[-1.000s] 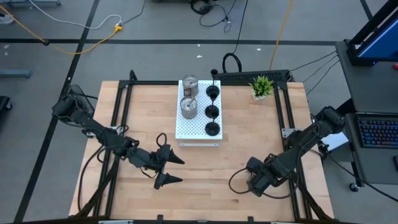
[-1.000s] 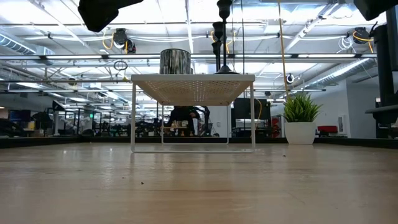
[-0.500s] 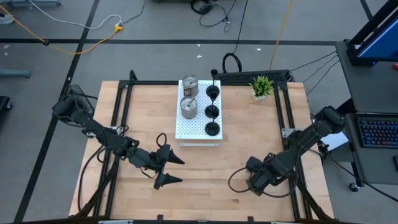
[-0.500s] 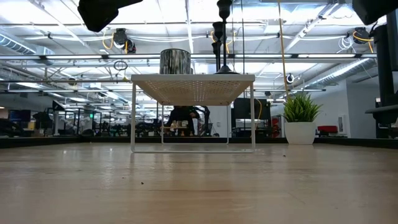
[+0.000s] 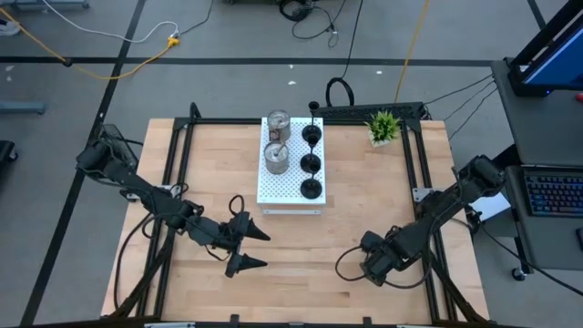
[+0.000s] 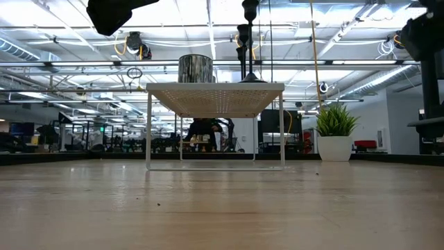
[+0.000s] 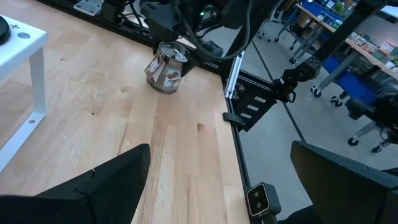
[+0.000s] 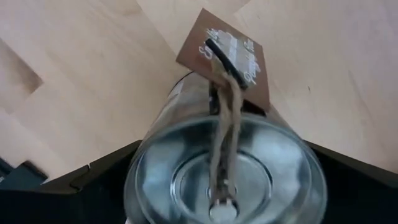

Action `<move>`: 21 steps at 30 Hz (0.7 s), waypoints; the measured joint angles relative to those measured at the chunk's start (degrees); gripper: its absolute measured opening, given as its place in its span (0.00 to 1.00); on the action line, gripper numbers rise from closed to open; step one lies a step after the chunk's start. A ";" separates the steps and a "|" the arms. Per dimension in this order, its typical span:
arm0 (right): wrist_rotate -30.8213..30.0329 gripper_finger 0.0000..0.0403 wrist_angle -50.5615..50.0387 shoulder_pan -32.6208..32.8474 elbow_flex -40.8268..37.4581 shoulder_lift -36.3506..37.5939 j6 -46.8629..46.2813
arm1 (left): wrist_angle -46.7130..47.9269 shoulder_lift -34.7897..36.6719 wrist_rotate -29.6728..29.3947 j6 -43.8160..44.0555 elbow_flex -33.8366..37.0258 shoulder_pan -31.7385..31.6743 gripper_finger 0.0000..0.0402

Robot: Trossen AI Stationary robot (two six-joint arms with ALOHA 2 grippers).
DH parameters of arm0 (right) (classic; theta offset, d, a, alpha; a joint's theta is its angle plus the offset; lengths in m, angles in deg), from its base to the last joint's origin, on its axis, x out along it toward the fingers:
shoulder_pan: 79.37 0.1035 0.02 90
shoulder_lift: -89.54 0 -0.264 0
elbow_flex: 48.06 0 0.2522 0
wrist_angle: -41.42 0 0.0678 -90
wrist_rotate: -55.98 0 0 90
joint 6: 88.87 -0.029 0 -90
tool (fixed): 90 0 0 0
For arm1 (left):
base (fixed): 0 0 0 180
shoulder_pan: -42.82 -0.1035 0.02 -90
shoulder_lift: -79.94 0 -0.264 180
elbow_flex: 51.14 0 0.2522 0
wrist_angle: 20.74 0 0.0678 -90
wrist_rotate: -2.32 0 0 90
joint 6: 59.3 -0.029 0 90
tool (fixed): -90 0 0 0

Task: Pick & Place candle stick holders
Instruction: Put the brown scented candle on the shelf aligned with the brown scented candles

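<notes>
The right claw (image 8: 224, 205), low at the bench's (image 5: 301, 246) five o'clock, hangs open above a silver holder (image 8: 224, 168), likely next carried toward the white rack (image 5: 290, 191) at twelve.

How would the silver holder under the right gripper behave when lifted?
Likely slippery: the silver holder, beneath the right gripper, looks smooth, shiny and round. Probably stable, being squat and upright. Its tag on twine may swing.

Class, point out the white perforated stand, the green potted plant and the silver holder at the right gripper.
White stand (image 5: 290, 193): high view, bare front part.
Potted plant (image 5: 383, 126): high view, leaves.
Silver holder (image 7: 166, 67): left wrist view, its side.
</notes>
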 joint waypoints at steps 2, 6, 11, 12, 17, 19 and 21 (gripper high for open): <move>0.03 0.98 1.28 -0.23 -1.34 0.00 0.00 | -0.01 0.00 0.00 0.00 0.00 0.00 0.98; 0.05 0.98 3.01 -0.27 -3.08 0.00 -0.37 | -0.03 0.00 0.00 0.49 0.00 0.00 0.98; 0.22 0.98 3.39 -0.36 -3.25 0.08 -1.29 | 0.00 0.00 0.00 0.76 0.00 0.00 0.98; 0.98 0.98 3.44 -0.36 -3.25 0.18 -1.41 | 0.00 0.00 0.00 0.82 0.00 0.00 0.98; 3.09 0.98 3.59 -0.34 -3.25 0.26 -1.53 | 0.00 0.00 0.00 0.83 0.00 0.00 0.98; 3.11 0.98 3.69 -0.34 -3.25 0.28 -1.18 | 0.00 0.00 0.00 0.83 0.00 0.00 0.98; 3.11 0.98 3.79 -0.34 -3.25 0.28 -0.59 | 0.00 0.00 0.00 0.83 0.00 0.00 0.98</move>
